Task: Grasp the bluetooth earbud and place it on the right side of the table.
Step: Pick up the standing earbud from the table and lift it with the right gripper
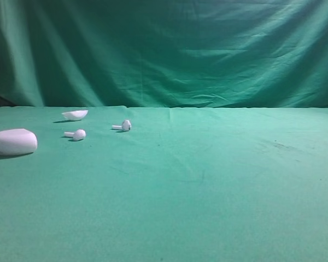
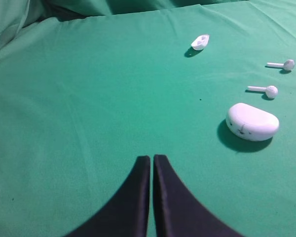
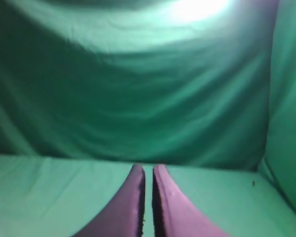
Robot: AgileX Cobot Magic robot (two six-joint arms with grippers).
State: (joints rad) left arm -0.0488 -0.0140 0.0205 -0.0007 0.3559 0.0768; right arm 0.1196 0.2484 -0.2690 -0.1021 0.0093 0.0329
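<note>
The bluetooth earbud (image 1: 123, 125), tiny and white with a dark spot on its head, lies on the green table (image 1: 208, 185) at the left, its stem pointing left. In the left wrist view it (image 2: 282, 64) lies at the far right edge. My left gripper (image 2: 151, 158) is shut and empty, hovering over bare cloth well short of the earbud. My right gripper (image 3: 148, 168) is shut and empty, facing the green curtain; no earbud shows in its view. Neither gripper shows in the exterior view.
A twin plain white earbud (image 1: 76, 134) (image 2: 264, 90) lies just left of the target. A white pebble-shaped case (image 1: 12, 142) (image 2: 252, 122) sits at the far left. A small white shell piece (image 1: 75, 114) (image 2: 201, 42) lies behind them.
</note>
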